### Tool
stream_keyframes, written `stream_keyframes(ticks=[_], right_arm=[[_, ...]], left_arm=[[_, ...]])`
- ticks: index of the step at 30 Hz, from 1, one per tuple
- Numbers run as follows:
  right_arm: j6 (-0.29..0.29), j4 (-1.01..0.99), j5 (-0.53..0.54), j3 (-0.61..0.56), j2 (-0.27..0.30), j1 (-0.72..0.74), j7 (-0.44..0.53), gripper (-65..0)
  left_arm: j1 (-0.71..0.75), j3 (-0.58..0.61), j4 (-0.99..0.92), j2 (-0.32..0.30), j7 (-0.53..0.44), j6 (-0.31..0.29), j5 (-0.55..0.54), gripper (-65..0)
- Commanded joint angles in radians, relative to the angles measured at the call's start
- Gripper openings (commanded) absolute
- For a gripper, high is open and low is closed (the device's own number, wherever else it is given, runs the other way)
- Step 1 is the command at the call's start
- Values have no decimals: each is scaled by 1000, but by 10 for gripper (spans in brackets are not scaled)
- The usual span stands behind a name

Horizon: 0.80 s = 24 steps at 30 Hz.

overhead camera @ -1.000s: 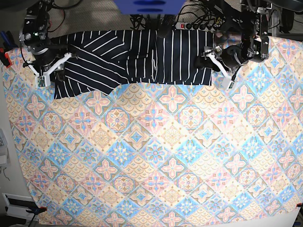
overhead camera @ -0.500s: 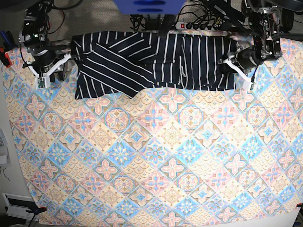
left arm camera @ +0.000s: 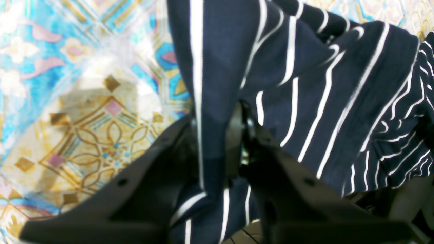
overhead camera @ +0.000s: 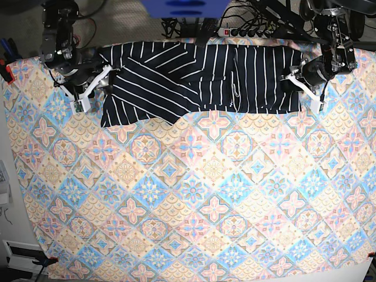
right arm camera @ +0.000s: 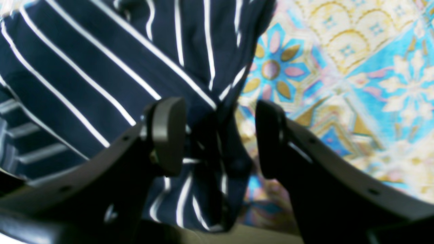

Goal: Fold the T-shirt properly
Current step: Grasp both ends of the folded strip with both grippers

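Shifted rightward since before, the T-shirt [overhead camera: 200, 76] spans the frame's top; left gripper [left arm camera: 220, 149] pinches its edge (right gripper [right arm camera: 220, 135] spread apart).

A pastel orange-and-blue tile-patterned cloth [overhead camera: 194, 194] covers the tabletop; beyond its far edge lie grey carpeted floor [overhead camera: 126, 20], tangled black cables [overhead camera: 247, 20] and a power strip [overhead camera: 244, 32]

No readable text, labels, brand names, numbers or signs appear in any of the three views. The T-shirt [overhead camera: 200, 73] carries only thin white stripes on dark navy fabric, with no print or visible tag. The patterned cloth [overhead camera: 194, 194] beneath it shows floral and diamond tile motifs only, no lettering.
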Motion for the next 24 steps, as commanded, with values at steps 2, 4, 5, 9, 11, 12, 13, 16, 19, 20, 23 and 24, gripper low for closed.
stream_keyframes(ticks=[2, 4, 5, 9, 11, 12, 13, 16, 19, 20, 23, 24], right_arm=[[5, -28, 74, 0, 36, 35, -2, -331], [5, -78, 147, -3, 65, 56, -2, -331], [7, -94, 170, -5, 71, 62, -1, -331], [8, -151, 219, 1, 78, 79, -1, -331], [10, -177, 221, -2, 78, 79, 1, -331], [10, -194, 224, -2, 78, 79, 1, -331], [10, -208, 224, -3, 78, 79, 1, -331], [10, -245, 224, -5, 78, 79, -4, -331], [10, -283, 226, -14, 73, 102, -7, -331], [10, -295, 226, -31, 73, 110, -7, -331], [10, -334, 226, -82, 73, 136, -4, -331], [11, -338, 226, -91, 73, 140, -4, -331]], left_arm=[[-2, -6, 13, -15, -12, -7, -11, -625], [-2, -6, 13, -15, -12, -7, -11, -625], [-2, -6, 13, -15, -12, -7, -11, -625], [-2, -6, 13, -15, -12, -7, -11, -625], [-2, -6, 13, -15, -12, -7, -11, -625], [-2, -6, 13, -15, -12, -7, -11, -625], [-2, -6, 13, -15, -12, -7, -11, -625], [-6, -4, 13, -15, -12, -7, -11, -625], [-7, -4, 13, -15, -12, -7, -11, -625], [-7, -4, 13, -15, -12, -7, -11, -625], [-7, -4, 13, -15, -12, -7, -11, -625], [-7, -4, 13, -15, -12, -7, -11, -625]])
